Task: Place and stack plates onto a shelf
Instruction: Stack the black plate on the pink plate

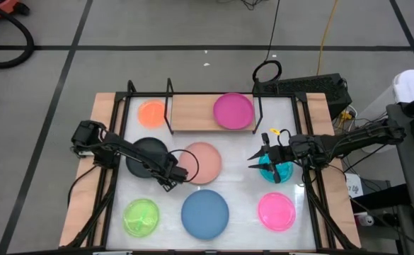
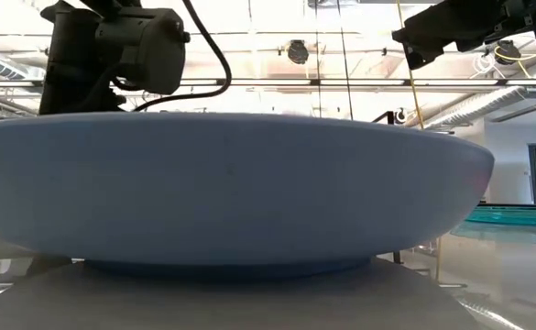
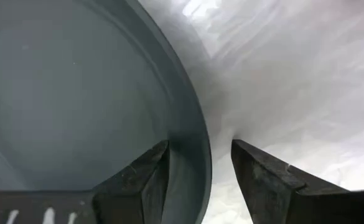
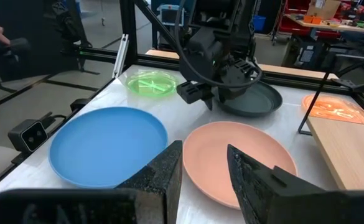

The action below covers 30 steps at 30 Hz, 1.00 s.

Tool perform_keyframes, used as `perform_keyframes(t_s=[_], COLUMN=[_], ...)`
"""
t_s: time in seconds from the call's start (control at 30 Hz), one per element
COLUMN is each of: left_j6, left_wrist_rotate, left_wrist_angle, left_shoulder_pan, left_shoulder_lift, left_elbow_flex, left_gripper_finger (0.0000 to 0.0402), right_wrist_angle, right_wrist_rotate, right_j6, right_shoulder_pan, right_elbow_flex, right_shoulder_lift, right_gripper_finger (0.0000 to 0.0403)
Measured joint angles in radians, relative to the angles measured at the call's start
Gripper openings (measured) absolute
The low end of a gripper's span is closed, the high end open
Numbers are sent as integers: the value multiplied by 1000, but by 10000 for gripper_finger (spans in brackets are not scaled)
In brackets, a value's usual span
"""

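The black plate lies flat on the white table, left of centre. My left gripper points down at its near right rim and is open. In the left wrist view one finger stands inside the rim and the other outside it; I see no touch. My right gripper hangs open and holds nothing, level above the teal plate. The magenta plate rests on the wooden shelf at the back.
The orange plate lies beside the shelf's left end. The salmon plate sits just right of the black one. Along the near edge lie the lime green, blue and hot pink plates. The blue plate fills the low view.
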Motion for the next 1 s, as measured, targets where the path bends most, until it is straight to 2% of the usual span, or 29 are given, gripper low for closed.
perform_keyframes(t_s=[0.1, 0.2, 0.33, 0.47, 0.63, 0.77, 0.87, 0.93, 1.0], left_j6=[-4, -52, -150, -150, -97, -92, -107, -95, -25], left_wrist_rotate=[1, 5, 58, 93, 91, 16, -78, -193, -364], left_wrist_angle=[8, 7, 1, -45, -206, -442, -568, -581, -527], left_shoulder_pan=[0, -1, 16, 35, 50, 47, 33, 20, 9], left_shoulder_lift=[6, 6, 4, 5, 10, 12, 9, 9, 8], left_elbow_flex=[-1, -1, 0, 24, 145, 323, 491, 596, 695], left_gripper_finger=[182, 158, 90, 21, 11, 10, 10, 10, 10], right_wrist_angle=[3, 3, 3, 3, 13, 39, 50, 56, 60], right_wrist_rotate=[0, 0, 0, 0, 0, 0, 0, 1, 5], right_j6=[0, 2, 11, 11, 11, 24, 27, 26, 26], right_shoulder_pan=[0, 0, 0, 0, 0, 0, 0, 0, 0], right_elbow_flex=[0, 0, 0, 0, 0, 0, 0, 0, 0], right_shoulder_lift=[0, 0, 0, 0, 0, 0, 0, 0, 0], right_gripper_finger=[112, 112, 112, 112, 112, 112, 112, 112, 112])
